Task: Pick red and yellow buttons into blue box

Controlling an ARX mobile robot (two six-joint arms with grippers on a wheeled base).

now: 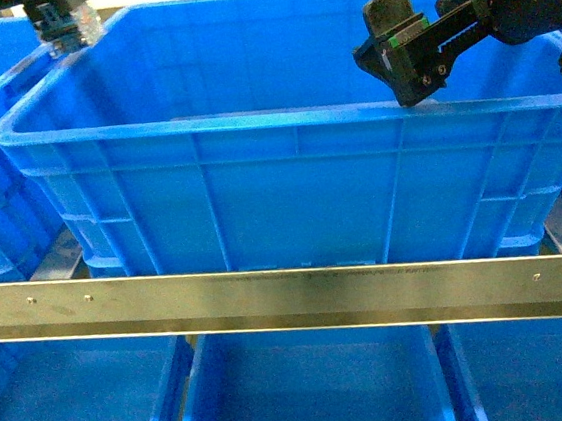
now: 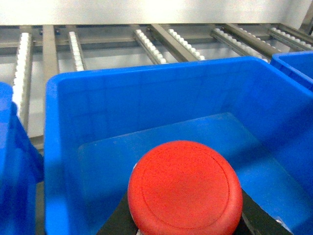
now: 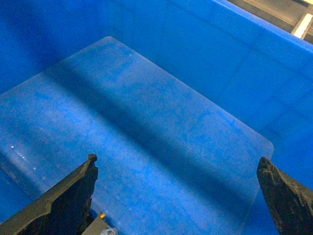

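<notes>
Overhead light is falling evenly, scene is looking bright but strongly blue-tinted. Head view is coming out soft and grainy; the metal rail [image 1: 290, 295] is showing dull smeared reflections. Left wrist view: the red button [image 2: 185, 187] is sitting close and slightly blurred, far rollers [image 2: 78, 49] washing out white. Right wrist view: a dark shadow band is crossing the blue box [image 3: 146, 127] floor, faint sheen beside it.
</notes>
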